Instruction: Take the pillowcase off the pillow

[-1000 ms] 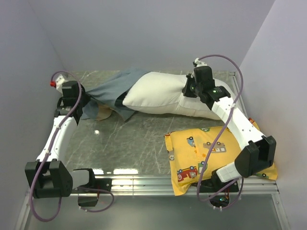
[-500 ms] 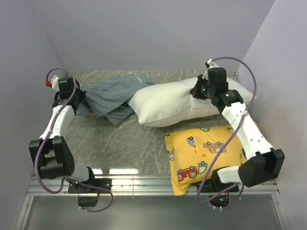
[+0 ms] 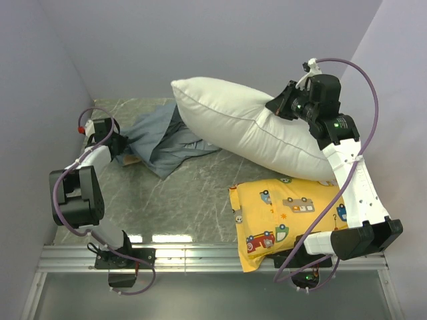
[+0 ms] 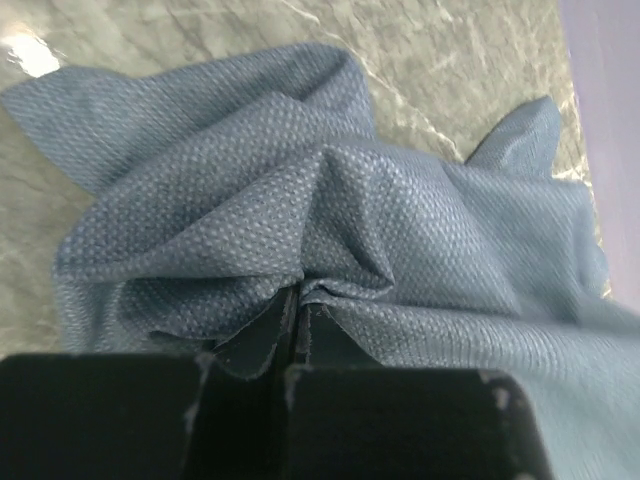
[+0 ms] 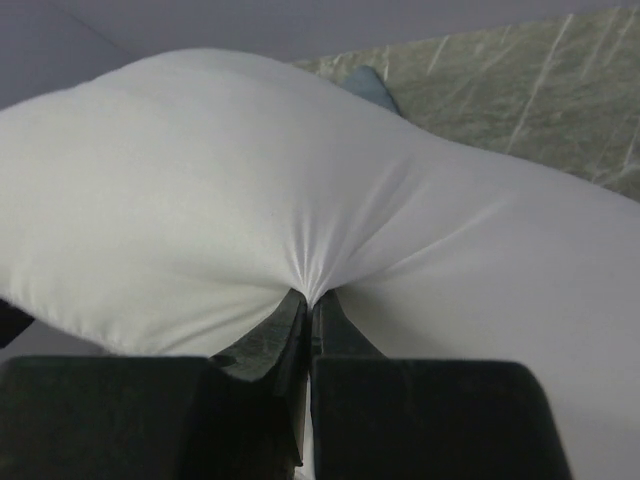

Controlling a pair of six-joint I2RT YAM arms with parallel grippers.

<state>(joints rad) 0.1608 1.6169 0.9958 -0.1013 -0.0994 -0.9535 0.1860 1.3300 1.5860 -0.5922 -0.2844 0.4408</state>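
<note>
- One pillowcase (image 3: pixel 163 140) in your scene. It's a crumpled blue-grey heap on the table (image 3: pixel 193 200) at about 10 o'clock in the top view, with no pillow inside it. The bunch trails roughly from 9 toward 3 o'clock.
- Your left gripper (image 3: pixel 123 145) sits at the heap's 9 o'clock end. The left wrist view shows its jaws pinched tight on a fold of the cloth (image 4: pixel 330 220).
- One white pillow (image 3: pixel 247 127), completely bare. Its long axis runs 10 to 4 o'clock. The 10 o'clock end looks raised above the pillowcase, though I can't tell if they touch.
- Your right gripper (image 3: pixel 280 110) is clamped on the pillow's fabric, pinching it into a pucker.
- One yellow car-print pillow (image 3: pixel 293 213) lies flat at 5 o'clock, with the white pillow's low end at its far edge.
</note>
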